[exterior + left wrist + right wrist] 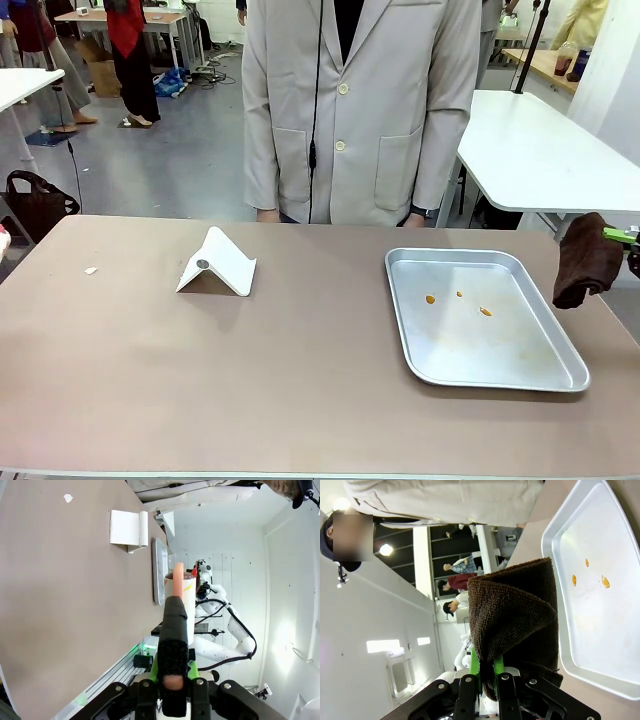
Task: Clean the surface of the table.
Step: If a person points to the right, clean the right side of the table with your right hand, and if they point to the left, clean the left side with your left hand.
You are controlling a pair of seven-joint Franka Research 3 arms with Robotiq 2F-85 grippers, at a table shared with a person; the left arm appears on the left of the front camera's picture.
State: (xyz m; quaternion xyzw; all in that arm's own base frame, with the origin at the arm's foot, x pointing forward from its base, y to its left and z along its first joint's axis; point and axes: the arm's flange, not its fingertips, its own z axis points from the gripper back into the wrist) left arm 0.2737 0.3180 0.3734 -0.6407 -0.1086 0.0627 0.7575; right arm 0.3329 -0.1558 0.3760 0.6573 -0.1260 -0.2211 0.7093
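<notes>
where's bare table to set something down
The near strip of the table, in front of the white stand and tray, is bare; so is the gap between them. One crumb far left. Tightest at the right edge, where the brown cloth hangs by the tray.

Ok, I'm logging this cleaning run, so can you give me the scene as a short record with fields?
table: brownish top, one crumb near its left edge
tray: silver, right side, three orange bits inside
white stand: left of centre
right gripper: jaws shut on brown cloth, by table's right edge
left gripper: jaws shut on pink object
person: standing at far side
</notes>
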